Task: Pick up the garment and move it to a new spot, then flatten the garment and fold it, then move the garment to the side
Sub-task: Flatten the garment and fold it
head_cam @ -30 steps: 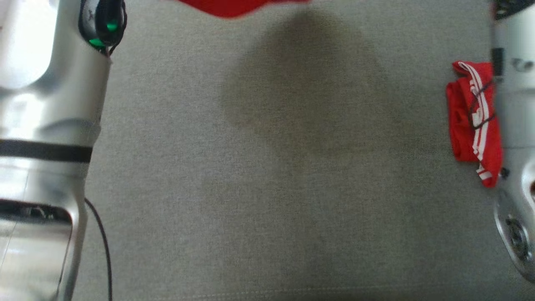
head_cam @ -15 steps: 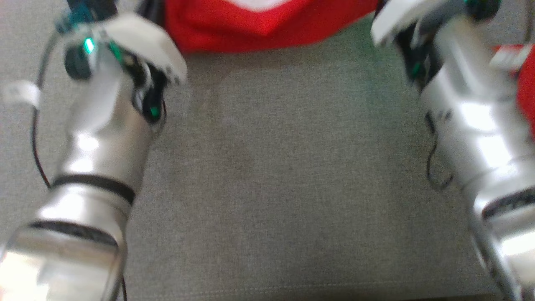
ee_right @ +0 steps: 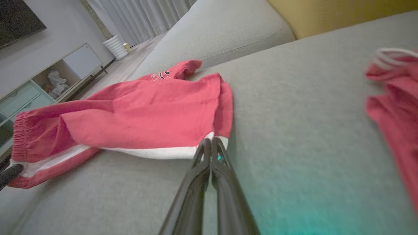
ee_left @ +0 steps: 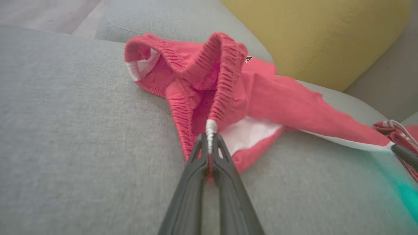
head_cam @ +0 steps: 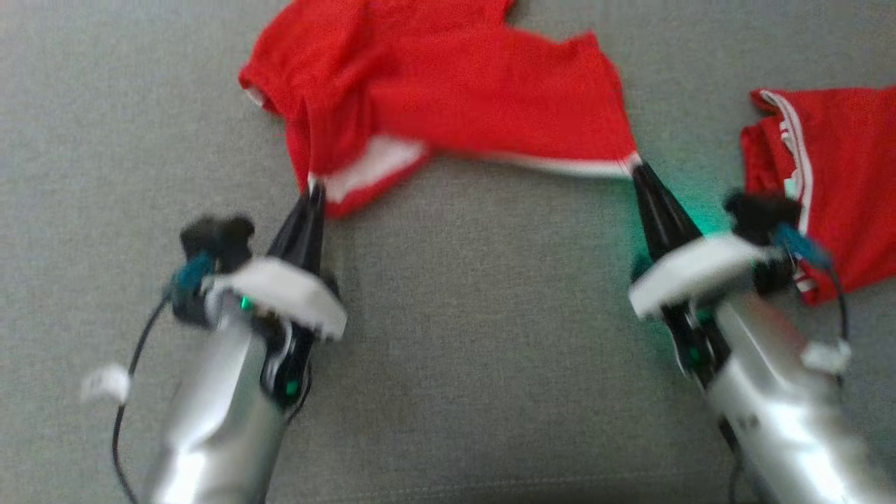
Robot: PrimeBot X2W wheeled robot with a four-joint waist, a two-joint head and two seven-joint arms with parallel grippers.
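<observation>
- Your left gripper (head_cam: 314, 194) is pinched tight on the red garment (head_cam: 483, 98) at its gathered waistband, above the grey sofa cushion (head_cam: 490, 364).
- Your right gripper (head_cam: 641, 173) is clamped closed on the red garment's white-trimmed corner.
- The red garment lies rumpled between the two, resting on the cushion.
- A second red garment (head_cam: 840, 175) lies apart from it, on the outer side of your right gripper.

Head view: the top edge cuts the red shorts (head_cam: 490, 105); the right edge cuts the second red garment (head_cam: 847, 154). Right wrist view: the printed logo (ee_right: 160, 74) is too small to read.
</observation>
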